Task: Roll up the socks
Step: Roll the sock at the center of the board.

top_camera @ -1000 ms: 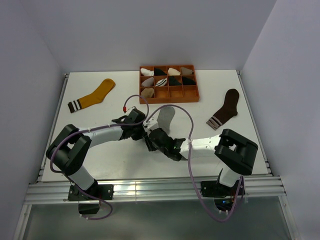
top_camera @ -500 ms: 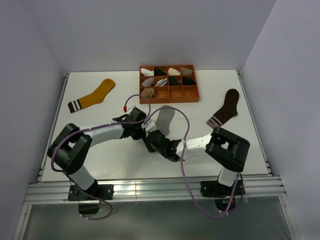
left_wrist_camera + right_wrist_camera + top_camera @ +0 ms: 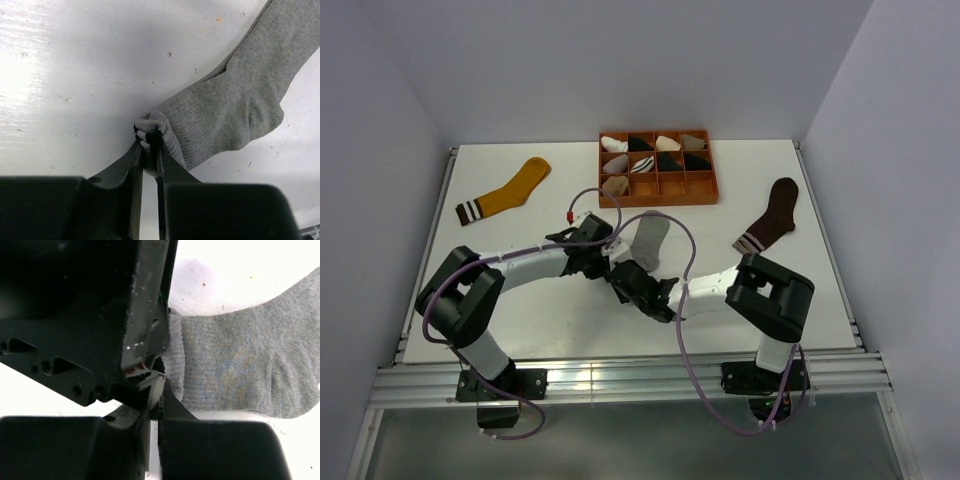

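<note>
Table (image 3: 550, 320) centre: left fingers (image 3: 127, 165), right fingers (image 3: 172, 405) each pinch grey sock (image 3: 225, 115) cuff edge.

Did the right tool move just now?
Yes. The right tool slid slightly left, judged against the fixed orange tray, ending at the cuff of the grey sock beside the left tool.

Grey sock (image 3: 235, 115): knitted cloth, fine ribbing, matt, slightly fuzzy.
Table (image 3: 75, 65): white, smooth, faint sheen with glare; scattered specks and scuffs.
Left hand (image 3: 149, 150): black plastic-looking fingers, matt; the housing edges look chipped in the right wrist view.
Right hand (image 3: 155, 407): same matt black finish.
Compartment tray (image 3: 660, 202): orange, smooth, plastic-looking.
</note>
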Controlling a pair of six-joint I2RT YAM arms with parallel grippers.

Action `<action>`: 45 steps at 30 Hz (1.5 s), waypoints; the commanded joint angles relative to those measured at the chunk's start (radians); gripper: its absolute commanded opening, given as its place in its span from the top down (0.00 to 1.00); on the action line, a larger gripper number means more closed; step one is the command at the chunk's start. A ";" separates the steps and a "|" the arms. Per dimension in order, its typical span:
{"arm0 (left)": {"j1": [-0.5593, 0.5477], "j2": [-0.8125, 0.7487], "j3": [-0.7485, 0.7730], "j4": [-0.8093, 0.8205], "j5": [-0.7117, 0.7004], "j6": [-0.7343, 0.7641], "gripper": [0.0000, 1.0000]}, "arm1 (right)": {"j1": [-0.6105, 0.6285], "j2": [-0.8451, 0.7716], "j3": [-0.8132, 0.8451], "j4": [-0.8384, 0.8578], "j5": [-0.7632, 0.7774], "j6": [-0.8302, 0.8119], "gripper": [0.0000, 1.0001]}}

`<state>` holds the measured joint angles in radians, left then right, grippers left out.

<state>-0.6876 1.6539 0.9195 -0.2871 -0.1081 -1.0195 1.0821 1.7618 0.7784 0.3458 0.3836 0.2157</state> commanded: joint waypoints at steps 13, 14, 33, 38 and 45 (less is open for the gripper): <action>0.002 -0.184 -0.103 0.075 -0.030 -0.177 0.28 | -0.267 -0.085 -0.076 -0.142 -0.549 0.275 1.00; 0.003 -0.195 -0.119 0.084 -0.027 -0.185 0.27 | -0.280 -0.087 -0.096 -0.114 -0.572 0.290 1.00; -0.032 -0.091 -0.116 0.221 0.084 -0.183 0.32 | -0.533 0.085 -0.378 0.473 -0.948 0.757 1.00; -0.041 -0.042 -0.108 0.238 0.088 -0.175 0.36 | -0.547 0.100 -0.377 0.469 -0.954 0.760 1.00; -0.041 0.012 -0.084 0.230 0.065 -0.166 0.41 | -0.557 0.128 -0.375 0.475 -0.962 0.768 1.00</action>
<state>-0.7227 1.6398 0.8124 -0.0620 -0.0254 -1.1973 0.5289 1.8469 0.4362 0.9371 -0.5938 1.0027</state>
